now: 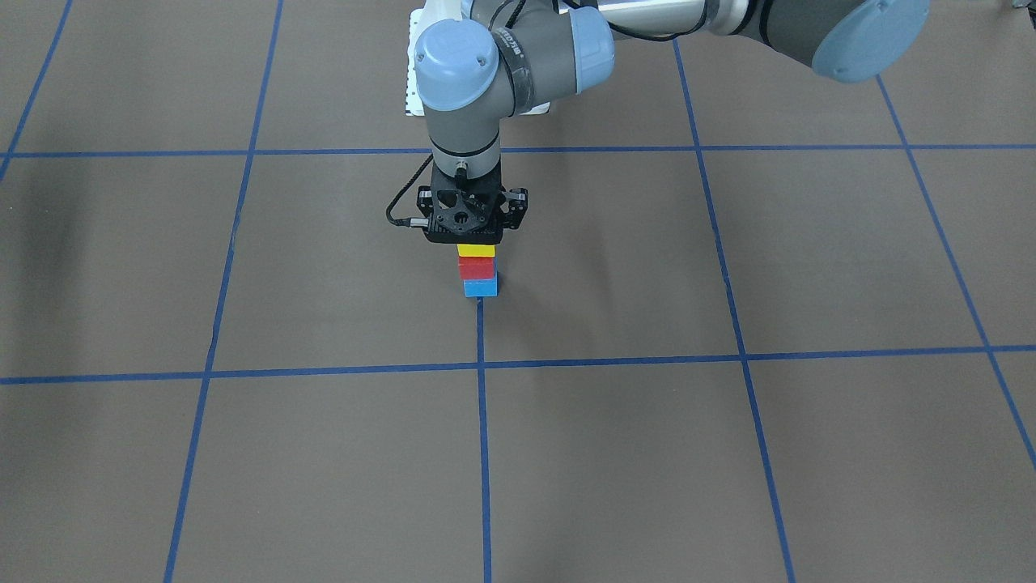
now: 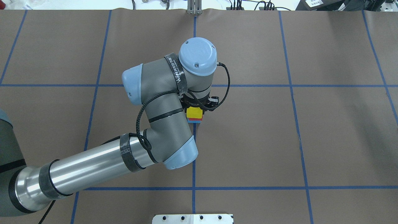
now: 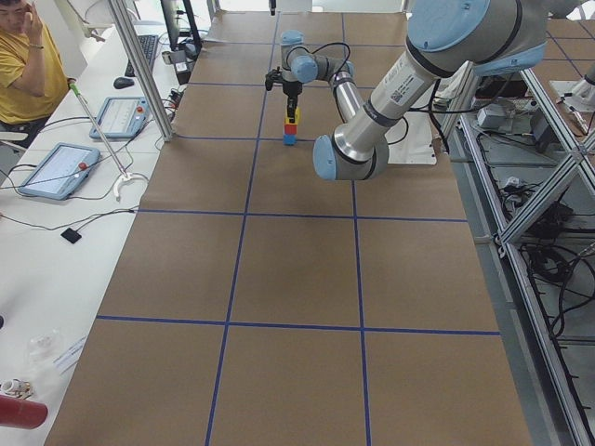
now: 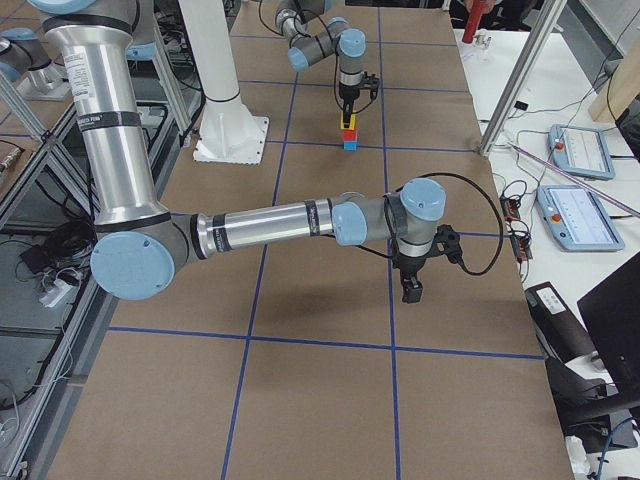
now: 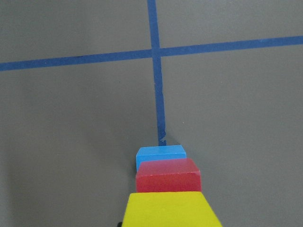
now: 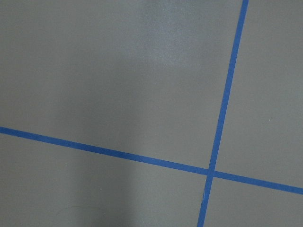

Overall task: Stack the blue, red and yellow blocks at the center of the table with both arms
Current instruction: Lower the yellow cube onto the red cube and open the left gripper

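Jaws of the left gripper (image 1: pixel 474 241) point straight down, but we cannot tell whether they are clamped. Between their tips, below the gripper's black body, we see the yellow block (image 1: pixel 476 250). Under that block sits the red block (image 1: pixel 476 268), and under that the blue block (image 1: pixel 480 287), which rests on the brown table (image 1: pixel 728 453). The stack stands upright at the end of a blue tape line (image 1: pixel 483 421) that runs away from the tool. Well apart from this tool, the right gripper (image 4: pixel 410 291) hangs facing down over the table near a tape crossing. We see it only from the side and cannot tell its state.
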`<state>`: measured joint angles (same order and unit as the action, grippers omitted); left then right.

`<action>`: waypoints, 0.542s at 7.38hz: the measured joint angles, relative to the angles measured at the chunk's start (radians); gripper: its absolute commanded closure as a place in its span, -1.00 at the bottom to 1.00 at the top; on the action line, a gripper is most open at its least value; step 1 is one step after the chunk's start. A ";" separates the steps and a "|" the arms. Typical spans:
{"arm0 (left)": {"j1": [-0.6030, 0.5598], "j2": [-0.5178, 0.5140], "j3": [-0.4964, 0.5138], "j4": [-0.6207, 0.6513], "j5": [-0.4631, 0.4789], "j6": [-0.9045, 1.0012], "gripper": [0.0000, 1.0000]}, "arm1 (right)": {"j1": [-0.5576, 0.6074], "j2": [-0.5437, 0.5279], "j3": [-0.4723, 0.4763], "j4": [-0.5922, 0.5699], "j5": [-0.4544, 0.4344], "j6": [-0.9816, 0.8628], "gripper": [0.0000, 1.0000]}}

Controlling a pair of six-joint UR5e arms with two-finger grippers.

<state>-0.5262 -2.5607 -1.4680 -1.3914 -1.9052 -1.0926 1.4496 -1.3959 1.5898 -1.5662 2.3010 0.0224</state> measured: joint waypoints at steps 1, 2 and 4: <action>0.000 0.000 0.000 -0.001 0.000 0.001 0.85 | 0.000 0.000 0.000 0.000 0.000 0.000 -1.00; 0.000 0.000 0.000 -0.001 -0.001 0.002 0.84 | 0.000 0.000 0.000 0.000 0.000 0.001 -0.99; 0.000 0.000 0.000 -0.001 -0.002 0.002 0.81 | 0.000 0.000 0.000 0.000 0.000 0.000 -1.00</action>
<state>-0.5263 -2.5604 -1.4680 -1.3928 -1.9067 -1.0907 1.4496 -1.3959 1.5895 -1.5662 2.3010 0.0221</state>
